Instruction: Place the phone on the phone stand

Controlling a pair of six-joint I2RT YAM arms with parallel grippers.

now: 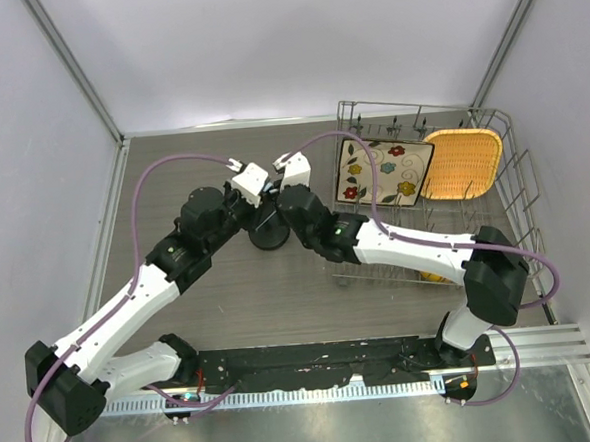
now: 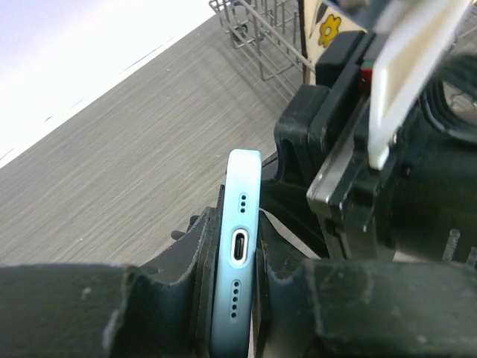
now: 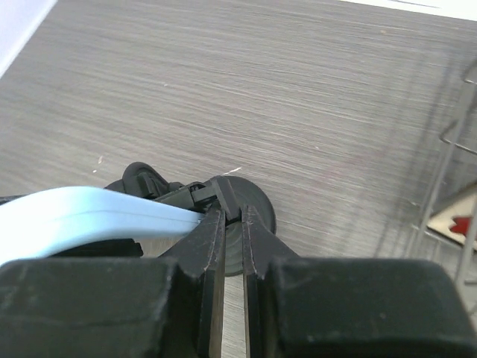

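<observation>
The phone is pale blue and seen edge-on, charging port toward the camera. My left gripper is shut on it, one finger on each flat face. In the right wrist view the phone comes in from the left and reaches the top of the black phone stand. My right gripper is shut on the stand's upper part, above its round disc base. In the top view both grippers, left and right, meet over the stand's base at the table's middle.
A wire dish rack stands at the right, holding a flowered square plate and an orange woven tray. Its wires show at the edge of the wrist views. Grey walls enclose the table.
</observation>
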